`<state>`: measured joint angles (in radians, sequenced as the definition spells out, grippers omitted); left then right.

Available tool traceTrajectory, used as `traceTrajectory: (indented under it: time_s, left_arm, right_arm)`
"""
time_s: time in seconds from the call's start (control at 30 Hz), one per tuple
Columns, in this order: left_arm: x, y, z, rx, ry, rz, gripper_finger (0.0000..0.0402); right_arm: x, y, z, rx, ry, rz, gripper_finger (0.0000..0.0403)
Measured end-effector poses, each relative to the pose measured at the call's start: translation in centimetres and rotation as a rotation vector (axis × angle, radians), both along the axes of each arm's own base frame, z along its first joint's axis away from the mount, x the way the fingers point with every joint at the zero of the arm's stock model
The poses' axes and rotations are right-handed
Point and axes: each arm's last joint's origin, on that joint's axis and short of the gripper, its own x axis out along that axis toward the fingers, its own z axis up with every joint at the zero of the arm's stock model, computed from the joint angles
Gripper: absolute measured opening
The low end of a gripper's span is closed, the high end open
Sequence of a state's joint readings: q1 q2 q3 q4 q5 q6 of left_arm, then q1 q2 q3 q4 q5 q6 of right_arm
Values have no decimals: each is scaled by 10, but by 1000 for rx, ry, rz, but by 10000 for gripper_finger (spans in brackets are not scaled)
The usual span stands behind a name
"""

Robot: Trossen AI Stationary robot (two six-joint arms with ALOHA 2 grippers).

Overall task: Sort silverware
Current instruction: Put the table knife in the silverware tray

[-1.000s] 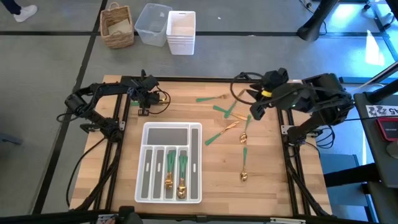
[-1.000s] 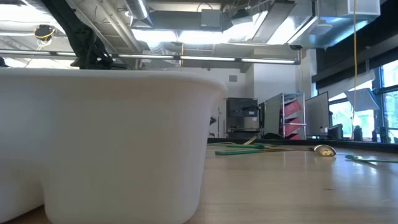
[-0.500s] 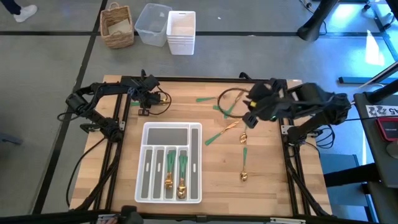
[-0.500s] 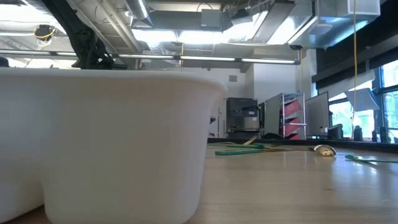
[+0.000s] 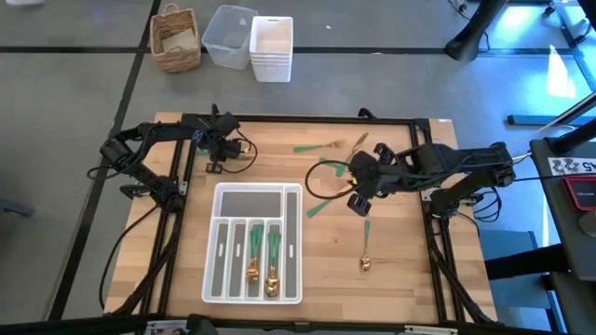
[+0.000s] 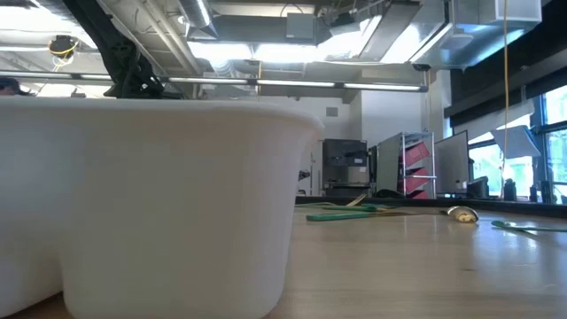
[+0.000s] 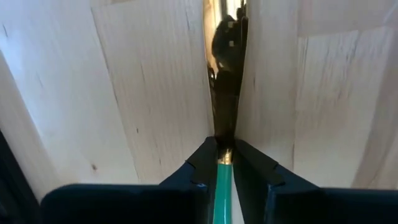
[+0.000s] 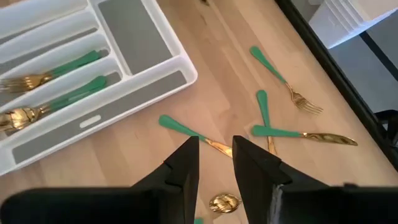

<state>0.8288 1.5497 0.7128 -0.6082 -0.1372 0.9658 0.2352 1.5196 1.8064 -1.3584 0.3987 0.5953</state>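
The silverware has gold heads and slim green handles. Several loose pieces lie flat on the wood right of centre: a fork (image 5: pixel 317 147), a spoon (image 5: pixel 366 247), a knife (image 8: pixel 305 135) and a fork (image 8: pixel 283 78). More pieces lie in the white organizer tray (image 5: pixel 223 279), among them forks (image 8: pixel 56 70). My right gripper (image 5: pixel 357 191) hovers open over the loose pile. Its fingers (image 8: pixel 186 163) stand either side of one piece (image 8: pixel 186 129) below, without touching it. My left gripper (image 5: pixel 226 147) sits near the table's far left edge, shut on a knife (image 7: pixel 225 93). My left gripper pinches the knife between its two fingers (image 7: pixel 205 163), at the point where the green handle (image 7: pixel 222 183) meets the gold blade. The fingers point down, across the knife. The blade juts ahead of them over the wood. I cannot tell if it is lifted clear.
The tray's white wall (image 6: pixel 159 204) fills the left of the low view, with silverware (image 6: pixel 354 213) beyond it. A black frame (image 5: pixel 307 119) borders the table. A wicker basket (image 5: pixel 175 39) and plastic bins (image 5: pixel 270 46) stand on the floor past the far edge. Bare wood lies near the spoon.
My right gripper has swung from near the table's far right edge toward the left and near side. The arm has stretched out until the gripper is over the loose silverware. The left arm and the silverware have kept still.
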Motion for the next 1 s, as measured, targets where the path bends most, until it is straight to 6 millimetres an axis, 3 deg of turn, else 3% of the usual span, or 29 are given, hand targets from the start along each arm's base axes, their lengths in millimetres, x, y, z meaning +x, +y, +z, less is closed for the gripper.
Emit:
traceTrajectory:
  time_s: [0.53,1.0]
  left_arm:
    - [0,-2,1,-32,-65,146,22]
    - [1,-5,18,-11,-195,213,0]
  right_arm:
    - [0,0,-2,-26,15,18,99]
    - [0,0,-2,-41,24,38,99]
